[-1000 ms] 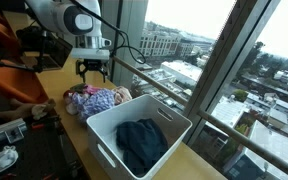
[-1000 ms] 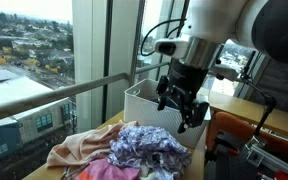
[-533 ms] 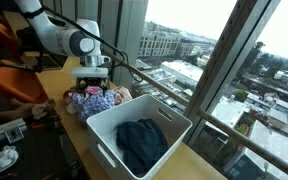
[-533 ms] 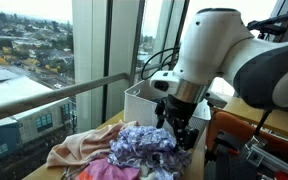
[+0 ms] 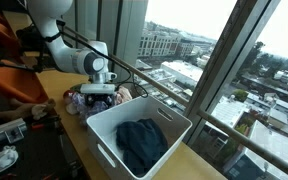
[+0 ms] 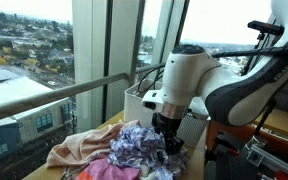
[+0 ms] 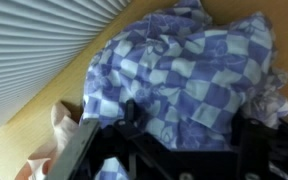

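tool point(image 6: 170, 142) down on a checked cloth point(image 7: 184, 70) by the window point(image 5: 219, 65)
tool wide open astride the cloth, gripping nothing; cloth lies on the wooden desk point(image 7: 26, 135), left of the white bin point(image 5: 104, 135).

A white rectangular plastic bin point(image 5: 102, 148) is sitting at five o'clock on the light wooden tabletop point(image 5: 76, 145), holding a crumpled dark blue garment point(image 5: 141, 143), while a peach-pink cloth point(image 6: 74, 150) is lying at seven o'clock in an exterior view.
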`<state>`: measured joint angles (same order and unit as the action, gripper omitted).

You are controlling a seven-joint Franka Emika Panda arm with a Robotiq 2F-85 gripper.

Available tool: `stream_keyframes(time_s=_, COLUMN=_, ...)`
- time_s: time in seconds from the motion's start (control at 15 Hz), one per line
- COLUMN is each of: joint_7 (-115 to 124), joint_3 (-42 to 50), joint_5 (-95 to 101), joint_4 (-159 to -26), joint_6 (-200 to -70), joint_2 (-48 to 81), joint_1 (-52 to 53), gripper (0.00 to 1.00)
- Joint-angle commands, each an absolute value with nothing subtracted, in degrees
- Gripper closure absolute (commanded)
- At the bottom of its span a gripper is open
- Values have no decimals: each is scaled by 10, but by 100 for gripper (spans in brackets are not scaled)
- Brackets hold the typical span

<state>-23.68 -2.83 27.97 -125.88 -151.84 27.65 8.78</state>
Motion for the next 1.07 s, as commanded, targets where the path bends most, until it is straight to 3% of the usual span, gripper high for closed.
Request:
stream_keyframes(time_s=0.0, joint_7=-234, joint_3=-24, joint_5=287, joint_4=-1221, joint_6=-1510, joint_2=299, joint_1=85, gripper=49)
stream_keyframes(time_s=0.47, joint_7=-263, joint_3=-39, joint_5=258, joint_4=-1200, joint_6=-1471, joint_2=219, joint_1=57, gripper=99)
stream_keyframes(time_s=1.0, joint_7=-330, joint_3=-32, joint_5=230, joint_4=-1081, joint_6=-1381, joint_2=111, joint_1=22, gripper=99)
